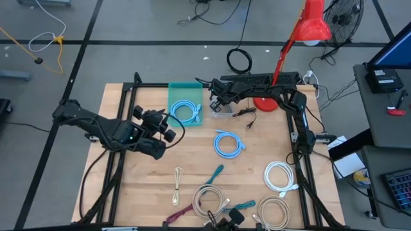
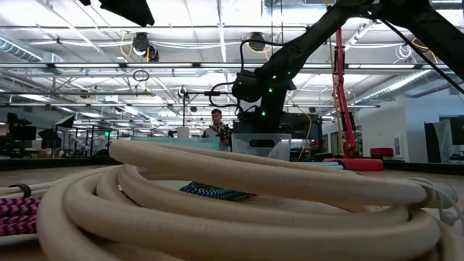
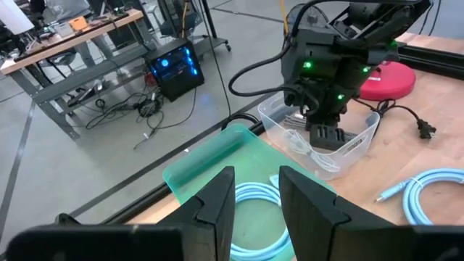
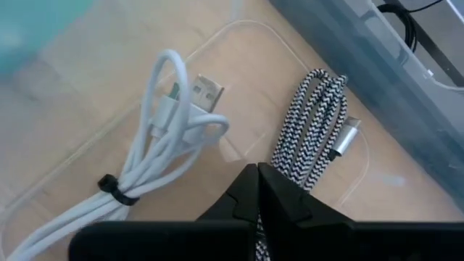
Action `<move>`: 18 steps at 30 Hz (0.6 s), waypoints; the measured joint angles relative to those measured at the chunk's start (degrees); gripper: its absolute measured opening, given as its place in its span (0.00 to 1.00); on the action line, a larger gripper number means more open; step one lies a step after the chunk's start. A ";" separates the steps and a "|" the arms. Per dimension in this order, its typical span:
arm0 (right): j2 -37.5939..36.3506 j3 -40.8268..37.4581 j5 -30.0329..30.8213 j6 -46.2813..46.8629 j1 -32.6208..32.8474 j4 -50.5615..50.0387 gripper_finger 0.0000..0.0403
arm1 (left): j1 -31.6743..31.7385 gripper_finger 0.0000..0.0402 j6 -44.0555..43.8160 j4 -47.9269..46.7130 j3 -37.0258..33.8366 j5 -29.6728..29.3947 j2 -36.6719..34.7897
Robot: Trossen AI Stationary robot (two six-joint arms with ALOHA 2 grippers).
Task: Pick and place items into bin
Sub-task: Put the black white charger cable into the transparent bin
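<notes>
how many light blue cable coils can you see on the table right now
2. One light blue coil lies in the green bin near the left gripper; the other light blue coil lies on the bare table mid-table. More may be hidden.

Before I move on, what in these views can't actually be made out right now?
- High view: contents of the clear bin are hidden under the right gripper.
- Low view: a beige coil fills the foreground and blocks most of the table; the teal bin cannot be checked there.
- Left wrist view: the light blue coil in the teal bin is partly covered by the left gripper.
- Right wrist view: the white cable runs off the frame edge.
</notes>
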 joint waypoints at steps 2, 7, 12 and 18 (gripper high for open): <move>0.00 0.00 0.60 0.00 -0.10 -0.50 0.00 | -0.01 0.28 0.02 -0.01 0.00 0.00 0.00; -0.02 0.00 1.61 0.84 -0.79 -2.69 0.00 | -0.01 0.28 0.01 0.00 0.00 0.01 0.00; -0.02 0.00 6.29 1.52 -1.05 -4.30 0.00 | -0.02 0.28 0.02 -0.02 0.00 0.02 0.00; -0.09 0.00 9.08 3.12 -1.02 -6.21 0.00 | -0.01 0.28 0.07 0.00 0.00 0.00 0.00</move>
